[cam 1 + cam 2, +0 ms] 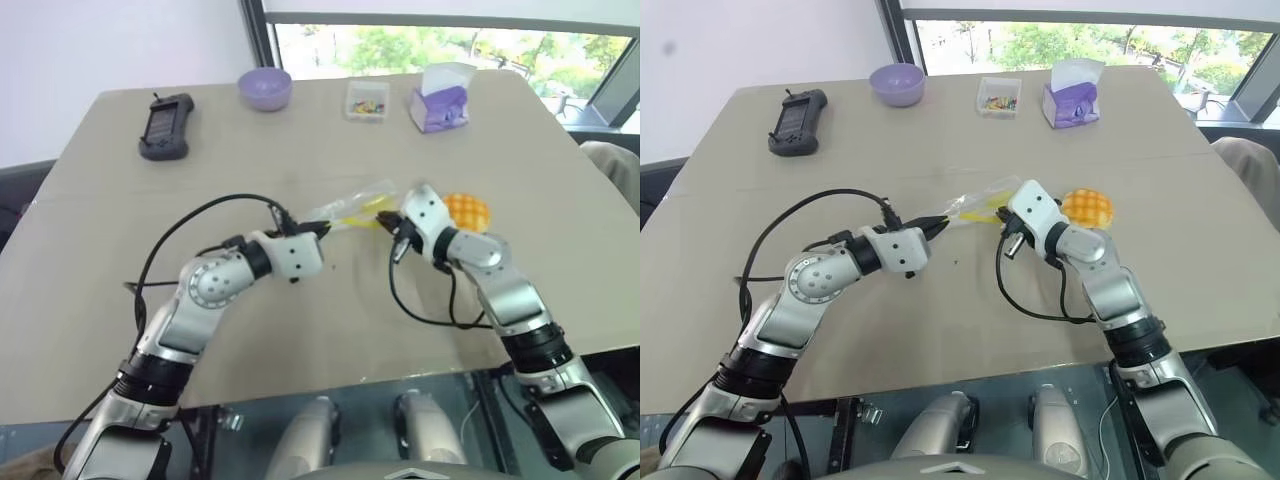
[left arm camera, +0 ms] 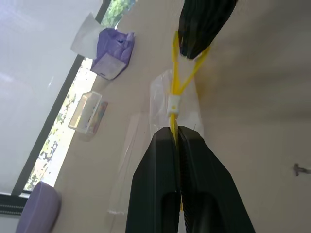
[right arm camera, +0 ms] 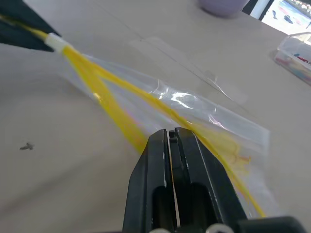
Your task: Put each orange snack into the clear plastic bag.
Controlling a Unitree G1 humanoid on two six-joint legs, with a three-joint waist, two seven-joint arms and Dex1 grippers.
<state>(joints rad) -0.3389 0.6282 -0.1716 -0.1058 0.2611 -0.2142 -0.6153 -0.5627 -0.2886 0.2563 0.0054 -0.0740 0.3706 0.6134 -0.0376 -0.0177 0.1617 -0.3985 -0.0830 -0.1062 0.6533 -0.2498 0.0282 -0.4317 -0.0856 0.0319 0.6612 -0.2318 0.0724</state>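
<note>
Silver-grey metal arms with black ribbed joint rings, white wrist housings and looping black cables; each gripper has two tapered matte black fingers.

On the counter there is one orange snack, one clear plastic bag, one purple bowl, one tissue box, one small clear box and one black controller.

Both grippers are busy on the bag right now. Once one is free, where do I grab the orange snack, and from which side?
Take the orange snack across its round rim, coming straight down from above. It lies flat on the table, grid face up, just beyond the right gripper, so its edges are the only sides to pinch. The clear plastic bag lies on its left.
</note>
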